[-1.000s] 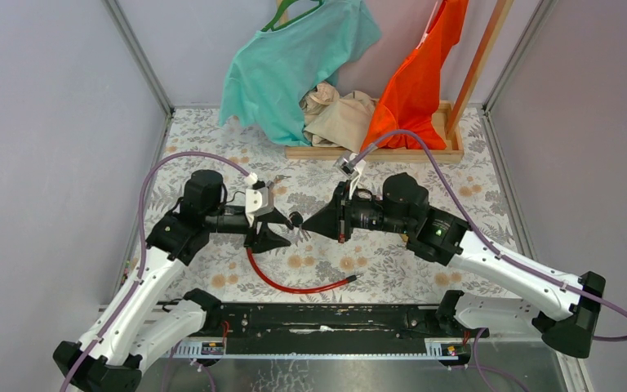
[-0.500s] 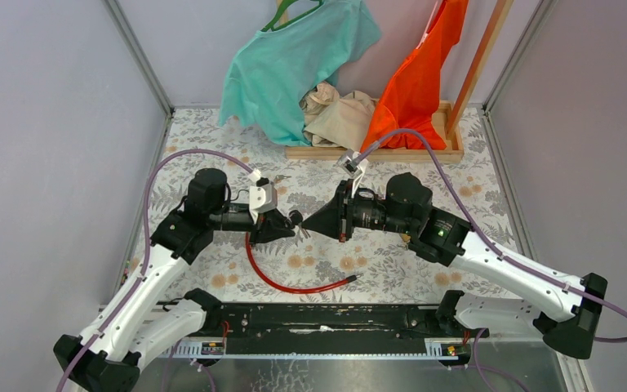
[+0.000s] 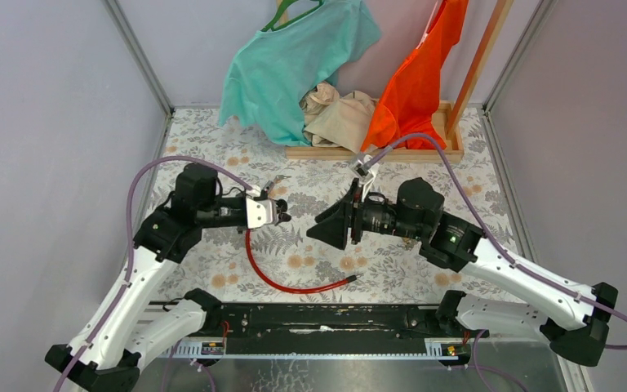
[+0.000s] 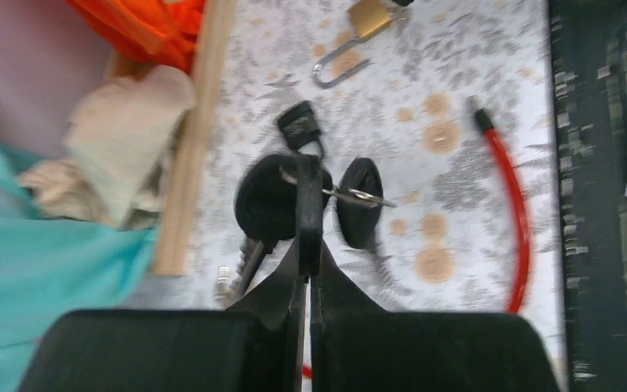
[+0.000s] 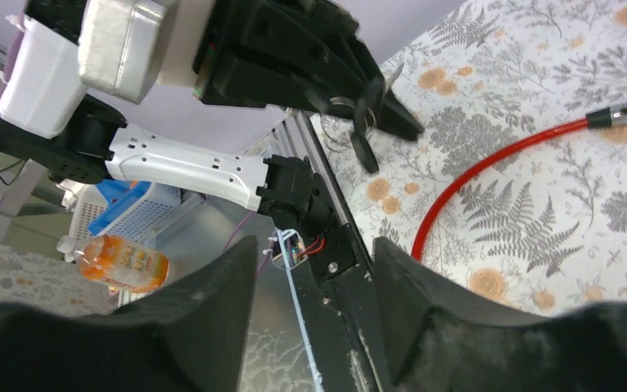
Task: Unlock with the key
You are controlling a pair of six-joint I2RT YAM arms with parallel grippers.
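Left gripper (image 4: 309,175) is clenching the keys (image 4: 359,200), and they're dangling loose above the table. Right gripper (image 5: 314,261) is hanging spread open with nothing in it. I'm guessing the right one should be pinning the padlock (image 4: 365,18) down first. Then the left can be feeding a single key in slowly, since a swinging bunch is probably going to miss the keyhole. The left wrist cam is showing the padlock lying on the table past the keys, near the end of the red cable (image 4: 516,214). The top cam isn't showing it clearly. Too blurry to tell if the shackle is latched.
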